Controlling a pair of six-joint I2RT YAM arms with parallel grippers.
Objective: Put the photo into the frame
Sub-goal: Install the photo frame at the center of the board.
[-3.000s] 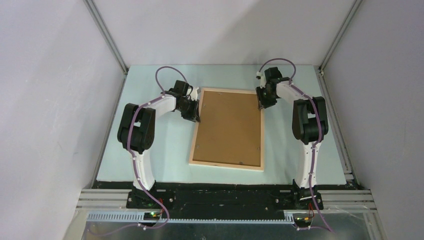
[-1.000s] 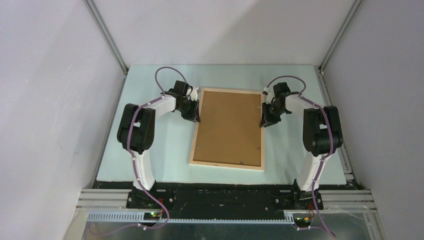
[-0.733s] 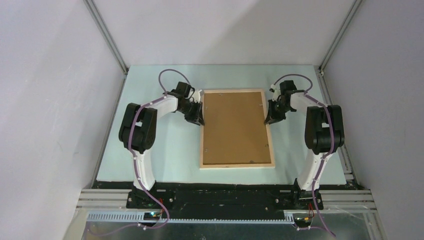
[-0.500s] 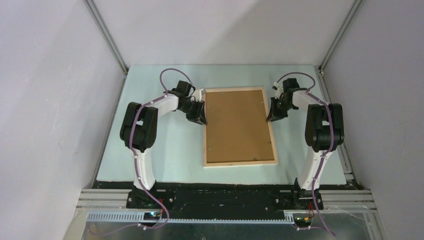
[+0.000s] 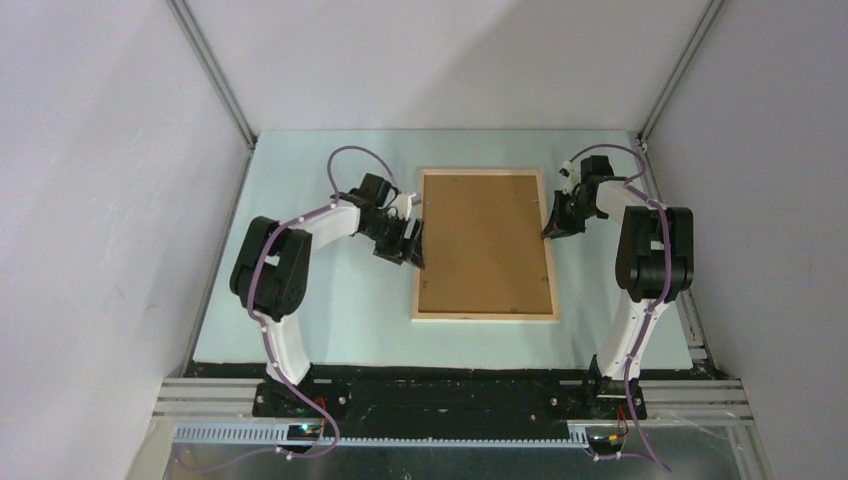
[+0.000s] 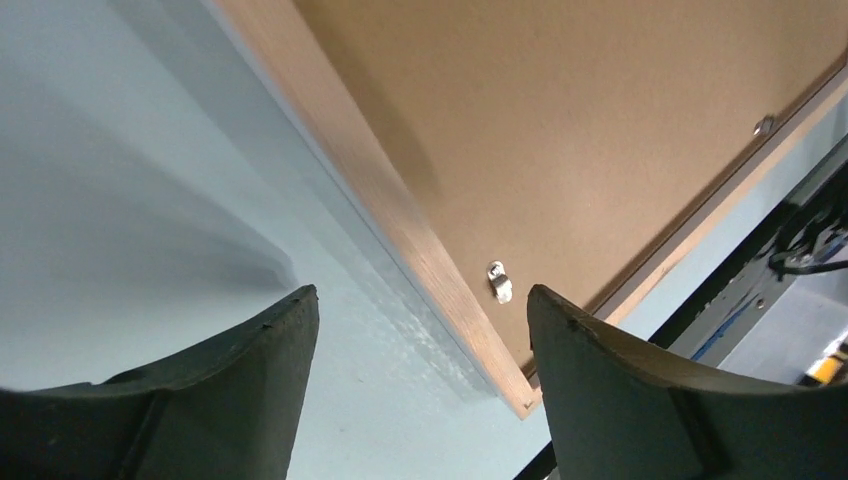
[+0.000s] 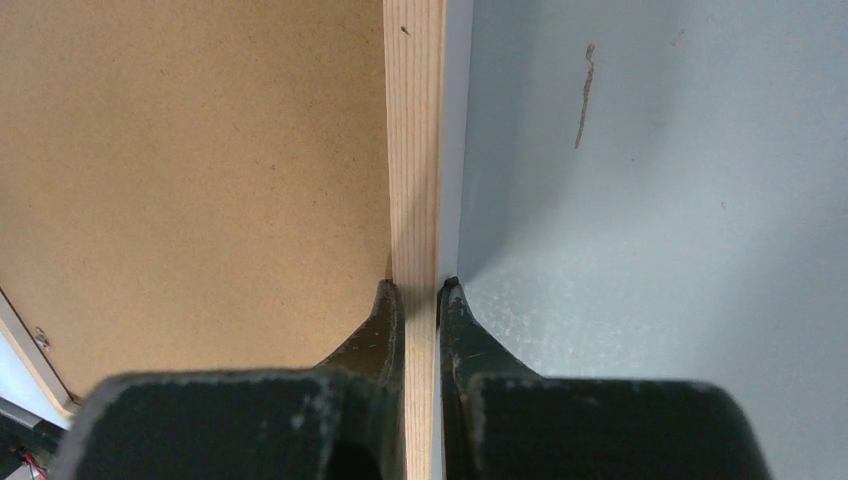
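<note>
The frame [image 5: 485, 315] lies face down in the middle of the table, pale wood rails up, with the brown backing board [image 5: 485, 240] filling it. The photo is hidden. My left gripper [image 5: 408, 243] stands open just off the frame's left rail, touching nothing. In the left wrist view that rail [image 6: 380, 190] runs diagonally past the gap of the left gripper [image 6: 420, 295]. My right gripper [image 5: 553, 225] is shut on the frame's right rail. In the right wrist view the right gripper [image 7: 415, 290] pinches the wood rail [image 7: 415, 150] from both sides.
Small metal tabs [image 6: 498, 283] hold the backing board [image 6: 560, 130] in the frame. The pale blue table [image 5: 330, 300] ends at grey side walls and a black front rail [image 5: 450, 395]. A dark scuff [image 7: 585, 95] marks the table right of the frame.
The frame has slid to the right and turned square to the table. My left gripper has opened and let go of the left rail. The right gripper moved right, gripping the right rail.
</note>
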